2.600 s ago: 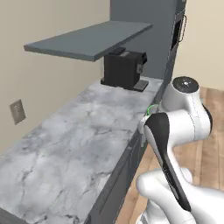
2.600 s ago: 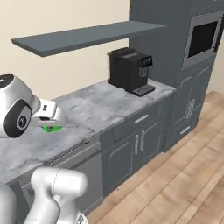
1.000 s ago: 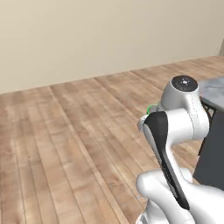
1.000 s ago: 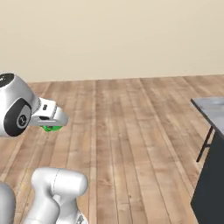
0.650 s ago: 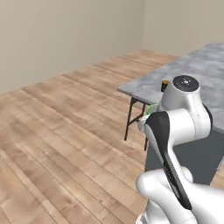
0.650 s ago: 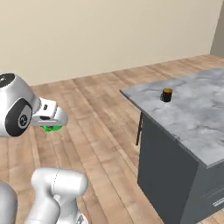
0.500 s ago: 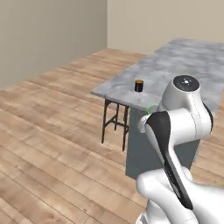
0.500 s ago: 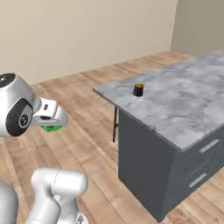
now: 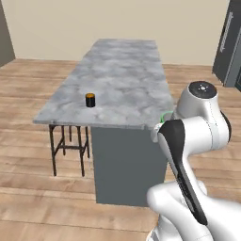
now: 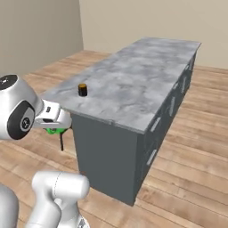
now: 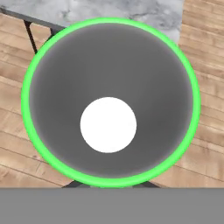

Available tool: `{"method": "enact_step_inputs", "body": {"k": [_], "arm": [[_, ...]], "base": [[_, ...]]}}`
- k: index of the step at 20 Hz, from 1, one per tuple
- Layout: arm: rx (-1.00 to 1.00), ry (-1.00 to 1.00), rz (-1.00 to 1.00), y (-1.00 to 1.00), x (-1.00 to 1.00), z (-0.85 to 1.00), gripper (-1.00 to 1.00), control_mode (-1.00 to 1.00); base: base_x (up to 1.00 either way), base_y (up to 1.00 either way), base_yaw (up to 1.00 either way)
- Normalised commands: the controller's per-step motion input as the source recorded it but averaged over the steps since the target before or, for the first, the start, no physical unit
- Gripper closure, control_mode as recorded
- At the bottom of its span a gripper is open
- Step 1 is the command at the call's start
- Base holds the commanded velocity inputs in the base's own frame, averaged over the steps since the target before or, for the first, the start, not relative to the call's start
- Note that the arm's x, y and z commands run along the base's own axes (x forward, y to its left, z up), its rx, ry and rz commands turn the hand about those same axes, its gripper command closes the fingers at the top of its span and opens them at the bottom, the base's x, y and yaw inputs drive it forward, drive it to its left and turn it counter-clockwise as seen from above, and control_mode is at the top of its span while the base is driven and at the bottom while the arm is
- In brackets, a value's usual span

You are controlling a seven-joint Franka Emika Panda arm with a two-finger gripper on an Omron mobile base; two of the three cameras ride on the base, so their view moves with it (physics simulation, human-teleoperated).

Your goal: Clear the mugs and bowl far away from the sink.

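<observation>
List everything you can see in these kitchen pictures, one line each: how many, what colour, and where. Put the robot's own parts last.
Island counter: one, grey marble top on dark grey cabinets, centre of the wooden floor.
Black mug: one, orange inside, upright near the island's near corner.
Stools: at least two, dark metal, under the island's overhang.
Green bowl: one, bright green rim, grey inside, held at the gripper.
Robot arm: one, white with dark joints.
Gripper: one, shut on the green bowl.
</observation>
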Motion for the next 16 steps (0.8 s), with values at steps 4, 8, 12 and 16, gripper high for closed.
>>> {"method": "enact_step_inputs", "body": {"k": [4, 8, 12, 16], "arm": [[0.0, 0.0, 0.0, 0.0, 0.0, 0.0, 1.0, 1.0], [0.0, 0.0, 0.0, 0.0, 0.0, 0.0, 1.0, 1.0], [0.0, 0.0, 0.0, 0.0, 0.0, 0.0, 1.0, 1.0], [0.0, 0.0, 0.0, 0.0, 0.0, 0.0, 1.0, 1.0]], "base": [[0.54, 0.95, -0.17], [0.81, 0.4, -0.12], [0.84, -0.1, -0.24], [1.0, -0.01, -0.32]]}}
